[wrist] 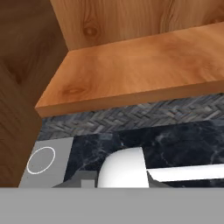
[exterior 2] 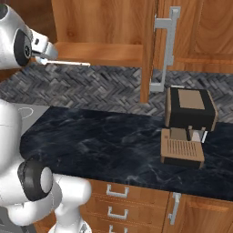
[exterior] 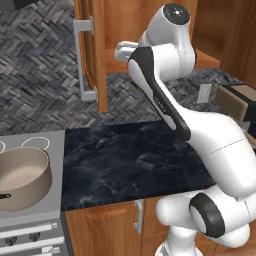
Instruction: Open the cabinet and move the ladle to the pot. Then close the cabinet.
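One cabinet (exterior 2: 113, 27) stood with both doors swung open (one wooden shelf inside). One pot (exterior: 22, 175) sat on the stove at the left of the dark tabletop (exterior 2: 118, 141). One ladle (exterior 2: 68, 63) hung just before the shelf, the jaws clamped on its bowl.

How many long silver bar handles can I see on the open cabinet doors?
2. One handle is on the left door, swung open above the stove side. The other handle is on the right door, open above the coffee machine.
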